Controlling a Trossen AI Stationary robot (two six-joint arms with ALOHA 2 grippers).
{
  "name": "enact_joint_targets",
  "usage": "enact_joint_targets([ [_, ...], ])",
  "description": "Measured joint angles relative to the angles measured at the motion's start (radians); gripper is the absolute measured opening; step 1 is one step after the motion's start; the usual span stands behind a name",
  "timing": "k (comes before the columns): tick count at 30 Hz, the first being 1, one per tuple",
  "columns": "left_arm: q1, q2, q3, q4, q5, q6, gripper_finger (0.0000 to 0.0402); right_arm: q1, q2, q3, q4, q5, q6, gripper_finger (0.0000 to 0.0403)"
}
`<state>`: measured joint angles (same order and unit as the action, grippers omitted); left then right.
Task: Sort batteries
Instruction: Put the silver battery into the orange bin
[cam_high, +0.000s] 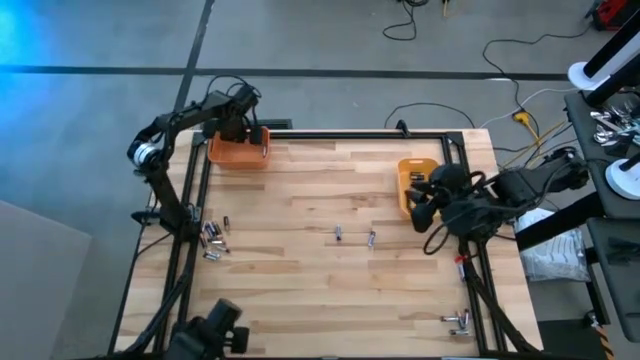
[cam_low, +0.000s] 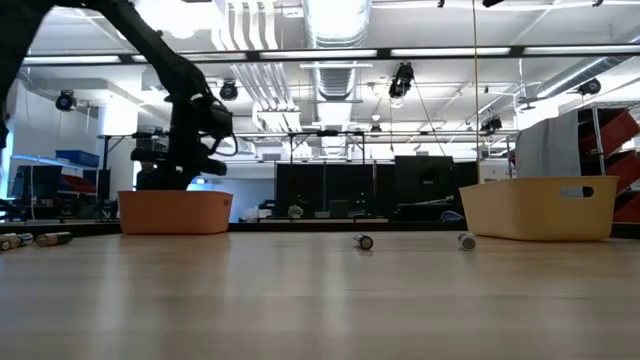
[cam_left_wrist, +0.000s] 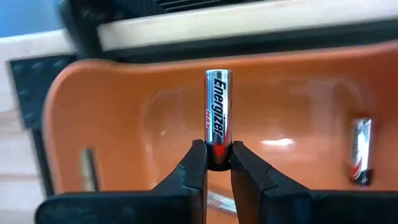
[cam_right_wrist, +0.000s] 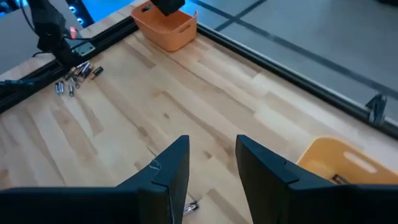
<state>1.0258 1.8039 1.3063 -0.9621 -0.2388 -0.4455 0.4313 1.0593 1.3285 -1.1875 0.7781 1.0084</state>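
Two bins: one orange bin (cam_high: 238, 152), one yellow bin (cam_high: 414, 181). Two batteries (cam_high: 339, 234) lie mid-tabletop (cam_high: 300, 290); one silvery battery (cam_left_wrist: 218, 118) sits in the left tool (cam_left_wrist: 217, 163).

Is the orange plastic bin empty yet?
No. The left wrist view shows a silver battery already lying inside the orange plastic bin, beyond the silver Energizer battery the left gripper holds.

Grey floor (cam_high: 330, 40) – strewn cables (cam_high: 520, 55); ceiling light strips (cam_low: 440, 52), ducts – glass partitions.

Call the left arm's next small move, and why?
Probably open the left claw: it pinches a silvery cylindrical Energizer battery upright over the orange plastic bin, where another battery already lies. The right claw hangs open, empty, near the yellow bin.
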Motion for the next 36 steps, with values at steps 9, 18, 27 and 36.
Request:
enact_joint_targets([
  [9,-0.006,0.095,0.023,-0.051,0.085,0.010,0.0025,0.000,0.076,0.000,-0.001,-0.053,0.043,0.0100],
  [18,-0.006,0.124,-0.043,-0.038,0.096,0.037,0.0046,0.000,0.088,0.001,-0.005,-0.053,0.061,0.0104],
  [27,-0.007,0.099,-0.001,-0.074,0.111,0.030,0.0126,0.000,0.087,0.061,-0.023,-0.112,-0.043,0.0157],
  [36,-0.109,-0.085,0.089,-0.126,0.127,-0.042,0.0185,0.000,0.058,0.117,-0.104,-0.124,-0.179,0.0196],
])
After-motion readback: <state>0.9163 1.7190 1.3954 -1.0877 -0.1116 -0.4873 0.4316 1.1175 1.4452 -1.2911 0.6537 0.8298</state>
